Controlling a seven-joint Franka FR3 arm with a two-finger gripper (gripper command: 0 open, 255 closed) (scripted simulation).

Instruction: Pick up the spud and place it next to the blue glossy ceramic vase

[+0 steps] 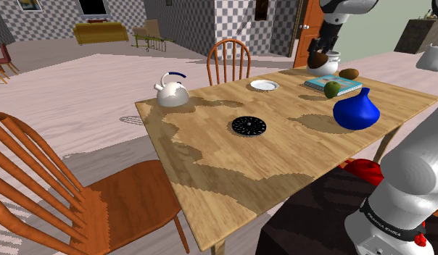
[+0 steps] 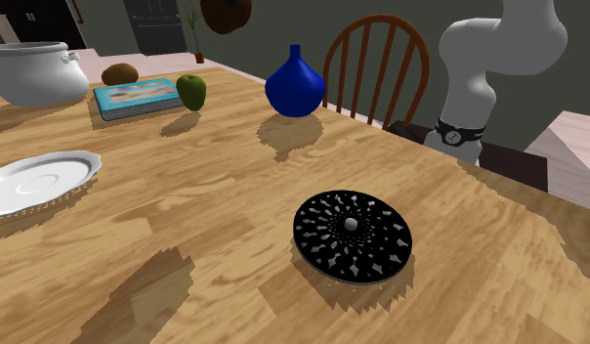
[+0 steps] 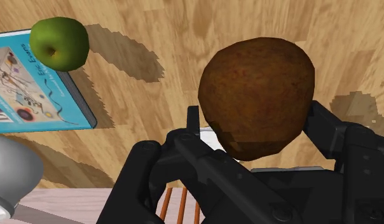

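1. Gripper clenched on the spud — raised above the table's far end.
2. Vase lies toward the stand, beyond book and apple — carry that way.

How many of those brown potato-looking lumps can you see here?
2. One brown potato is clasped between the fingers, above the table; a second brown lump lies on the table beside the blue book, near the white pot. Others may be hidden.
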